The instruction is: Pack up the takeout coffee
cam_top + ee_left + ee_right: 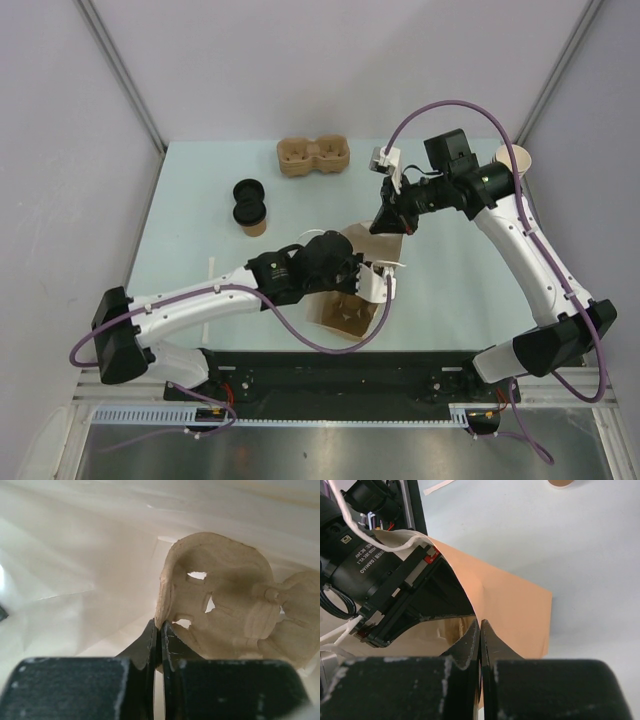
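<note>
Pale green desk (200,180), white walls. Right hand (480,627) clenched on the rim of the brown paper bag (510,605). Left hand (160,627), inside the bag, pinches the pulp cup tray (225,595). The lidded takeout coffee cup (250,210) stands outside, far left. Judged step: seating the tray. Next: release, withdraw, fetch the cup.

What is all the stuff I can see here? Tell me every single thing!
paper bag: one, brown outside, white inside, mid-table.
pulp tray in the bag: one, tan.
second pulp tray: one, brown, far edge.
paper cup: one, tan, left of the bag.
black lids: count unclear, on that cup.
far cup: at least one, cream inside, far right.
white strip: one, near left.
table: one, pale green.
left gripper: black, shut on the pulp tray in the bag.
right gripper: black, shut on the bag's edge.
</note>
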{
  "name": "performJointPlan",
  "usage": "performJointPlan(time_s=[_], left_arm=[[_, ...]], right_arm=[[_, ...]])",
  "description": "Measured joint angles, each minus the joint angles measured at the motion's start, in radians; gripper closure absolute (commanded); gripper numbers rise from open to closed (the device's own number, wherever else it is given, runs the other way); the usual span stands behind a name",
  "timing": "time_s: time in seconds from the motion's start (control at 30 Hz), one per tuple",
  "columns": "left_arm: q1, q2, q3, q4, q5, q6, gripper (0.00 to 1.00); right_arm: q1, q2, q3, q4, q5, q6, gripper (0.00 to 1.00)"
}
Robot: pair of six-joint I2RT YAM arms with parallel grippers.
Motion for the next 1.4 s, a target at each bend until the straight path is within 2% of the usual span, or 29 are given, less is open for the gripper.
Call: performJointPlan(time_s=[0.1,0.27,0.3,0.6,0.87,1.3,1.4], left_arm=[[0.010,0.013,0.019,-0.018,0.010,-0.011,0.65],[0.014,0.045,0.058,-0.067,0.014,-0.042,0.47],[0.014,0.047,0.065,-0.074,0.014,-0.050,0.41],[0.013,0.026,0.130,-0.082,0.013,-0.110,0.17],[-0.008,-0.016,0.154,-0.078,-0.023,-0.130,0.08],[-0.010,-0.024,0.204,-0.106,-0.038,-0.110,0.09],[-0.010,-0.026,0.199,-0.104,-0.039,-0.110,0.01]], right_arm=[[0.000,0.000,0.000,-0.001,-0.001,-0.003,1.00],[0.000,0.000,0.000,0.000,-0.010,-0.017,1.00],[0.000,0.000,0.000,0.000,-0.010,-0.019,1.00],[0.008,0.000,0.000,0.000,-0.009,-0.029,1.00],[0.014,0.000,0.000,0.003,-0.003,-0.036,1.00],[0.027,-0.023,0.000,0.008,0.038,-0.039,1.00],[0.027,-0.029,0.000,0.008,0.039,-0.039,1.00]])
